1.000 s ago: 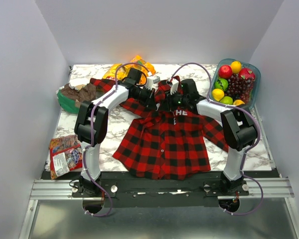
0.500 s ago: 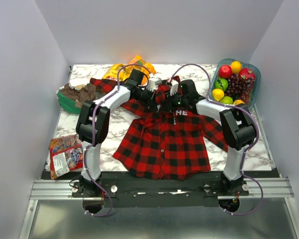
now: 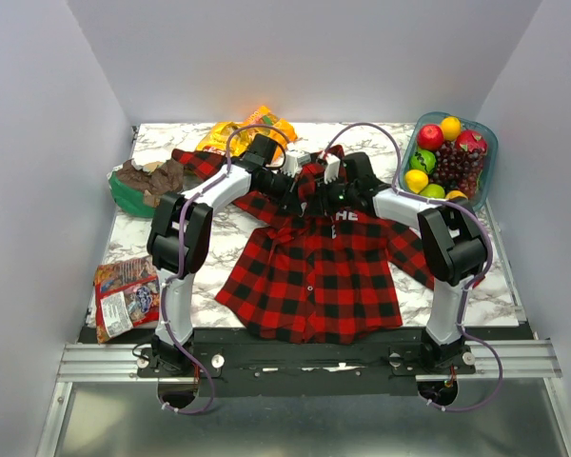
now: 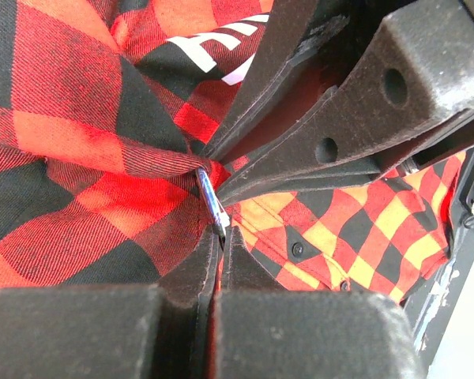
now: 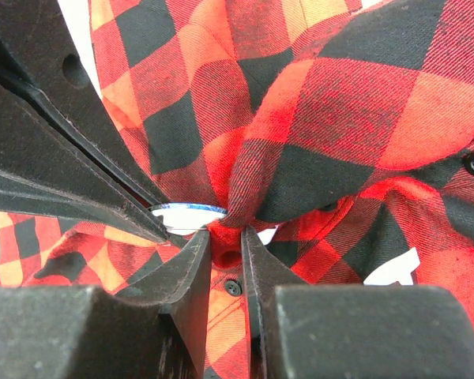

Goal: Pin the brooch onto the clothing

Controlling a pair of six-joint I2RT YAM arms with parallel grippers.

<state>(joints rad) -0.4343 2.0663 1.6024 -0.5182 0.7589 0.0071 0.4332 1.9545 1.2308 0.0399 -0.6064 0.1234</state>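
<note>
The red and black plaid shirt (image 3: 314, 276) lies spread on the table, white letters near its collar. My left gripper (image 3: 290, 193) and right gripper (image 3: 316, 195) meet at the collar. In the left wrist view my left gripper (image 4: 221, 237) is shut on the brooch (image 4: 212, 199), a thin disc seen edge-on and touching a fabric fold of the shirt (image 4: 63, 134). In the right wrist view my right gripper (image 5: 225, 237) is slightly open around a bunched fold of the shirt (image 5: 340, 103), with the brooch (image 5: 188, 213) right beside it. The brooch is hidden in the top view.
A bowl of fruit (image 3: 447, 157) stands at the back right. Orange snack bags (image 3: 252, 129) lie at the back, a green bag with brown pieces (image 3: 143, 181) at the left, and a snack packet (image 3: 124, 297) at the front left.
My left gripper has shifted slightly down at the collar. The right arm has barely moved.
</note>
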